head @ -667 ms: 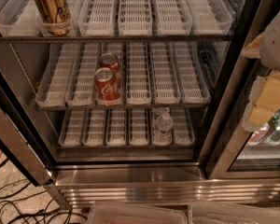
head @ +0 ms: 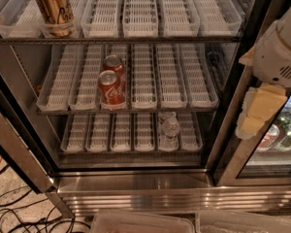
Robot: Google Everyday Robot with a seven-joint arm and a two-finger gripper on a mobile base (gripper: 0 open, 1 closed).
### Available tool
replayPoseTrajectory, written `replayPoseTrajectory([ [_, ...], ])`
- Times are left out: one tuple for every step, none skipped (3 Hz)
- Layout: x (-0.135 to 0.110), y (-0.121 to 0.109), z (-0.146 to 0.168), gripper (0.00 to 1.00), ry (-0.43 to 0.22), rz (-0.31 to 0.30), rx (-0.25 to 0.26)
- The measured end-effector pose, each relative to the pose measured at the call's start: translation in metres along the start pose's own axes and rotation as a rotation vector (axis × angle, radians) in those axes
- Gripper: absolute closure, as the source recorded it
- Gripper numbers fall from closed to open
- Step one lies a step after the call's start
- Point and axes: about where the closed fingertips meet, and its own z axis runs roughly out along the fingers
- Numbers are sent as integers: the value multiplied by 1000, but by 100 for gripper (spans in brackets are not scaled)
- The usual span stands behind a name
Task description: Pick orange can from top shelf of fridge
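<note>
The orange can (head: 52,8) stands upright at the front of the second lane from the left on the top shelf (head: 141,13) of the fridge (head: 136,191), whose left section shows its trays openly. It is coppery gold with dark script lettering. My gripper (head: 256,111) hangs at the right edge of the view, below the white arm housing (head: 279,47). It is in front of the fridge's dark centre post, far right of the can and lower than it. It holds nothing that I can see.
Two red Coca-Cola cans (head: 111,87) stand one behind the other on the middle shelf. A clear water bottle (head: 169,130) is on the bottom shelf. Bottles (head: 281,135) sit behind glass at right. Cables (head: 9,212) lie on the floor at left. Translucent bins (head: 140,222) are at the bottom edge.
The white arm housing and the gripper have shifted slightly left into the view. The orange can and other items have not moved.
</note>
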Motion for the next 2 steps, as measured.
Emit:
replayPoseTrajectory([
  [-12, -8, 38, 0, 0, -8, -2],
  [-26, -4, 82, 0, -35, -58, -47],
])
